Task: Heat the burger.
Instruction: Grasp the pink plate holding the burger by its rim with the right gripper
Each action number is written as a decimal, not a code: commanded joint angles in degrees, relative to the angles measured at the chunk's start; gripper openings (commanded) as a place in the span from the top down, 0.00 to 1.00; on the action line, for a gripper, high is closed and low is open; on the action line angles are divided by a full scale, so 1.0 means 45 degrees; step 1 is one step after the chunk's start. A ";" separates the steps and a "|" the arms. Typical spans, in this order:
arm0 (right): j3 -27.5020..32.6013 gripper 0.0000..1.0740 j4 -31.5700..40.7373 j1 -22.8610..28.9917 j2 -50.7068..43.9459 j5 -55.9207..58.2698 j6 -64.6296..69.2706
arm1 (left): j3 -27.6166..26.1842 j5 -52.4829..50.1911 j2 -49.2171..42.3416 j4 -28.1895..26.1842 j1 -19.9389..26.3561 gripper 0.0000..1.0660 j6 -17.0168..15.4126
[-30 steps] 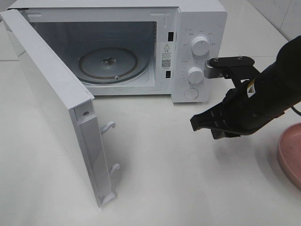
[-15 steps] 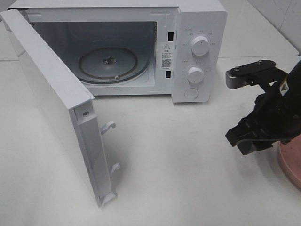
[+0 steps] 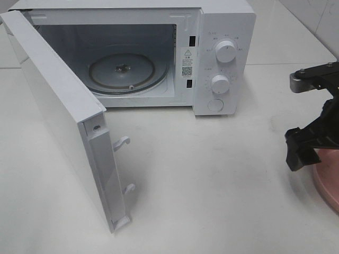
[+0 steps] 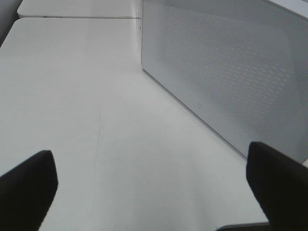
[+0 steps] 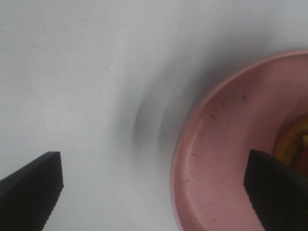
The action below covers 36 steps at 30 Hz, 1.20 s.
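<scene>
The white microwave (image 3: 222, 32) stands at the back with its door (image 3: 63, 111) swung wide open to the left and its glass turntable (image 3: 124, 71) bare. My right gripper (image 3: 302, 151) is open and empty at the right edge, over the rim of the pink plate (image 3: 327, 180). In the right wrist view its fingers (image 5: 33, 185) are wide apart above the plate's rim (image 5: 211, 144). Only a yellow-brown sliver of the burger (image 5: 294, 142) shows on the plate. My left gripper (image 4: 151, 187) is open and empty over bare table, beside the door's meshed panel (image 4: 226, 72).
The microwave's two knobs (image 3: 226, 51) and door button (image 3: 215, 105) face front. The open door reaches toward the table's front left, with its latch hooks (image 3: 122, 142) sticking out. White table (image 3: 212, 190) lies between the door and the plate.
My right gripper has moved right, from in front of the microwave's control panel to the pink plate at the right edge. The microwave and its door have not moved.
</scene>
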 commanded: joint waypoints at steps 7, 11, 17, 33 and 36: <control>0.0013 0.10 -0.0484 -0.1044 0.1108 -0.0433 0.0407 | 0.0013 -0.0115 -0.0293 -0.0076 0.0025 0.06 -0.0076; 0.0013 0.11 -0.1375 -0.1057 0.1910 -0.0751 0.1388 | 0.0013 -0.0115 -0.0293 -0.0076 0.0025 0.06 -0.0076; 0.0013 0.12 -0.1477 -0.1057 0.2546 -0.1120 0.1681 | 0.0013 -0.0115 -0.0293 -0.0076 0.0025 0.06 -0.0076; 0.0013 0.17 -0.1477 -0.1057 0.4189 -0.2050 0.2024 | 0.0013 -0.0115 -0.0293 -0.0076 0.0025 0.06 -0.0076; 0.0013 0.18 -0.1477 -0.1057 0.4316 -0.2050 0.2024 | 0.0013 -0.0115 -0.0293 -0.0076 0.0025 0.06 -0.0076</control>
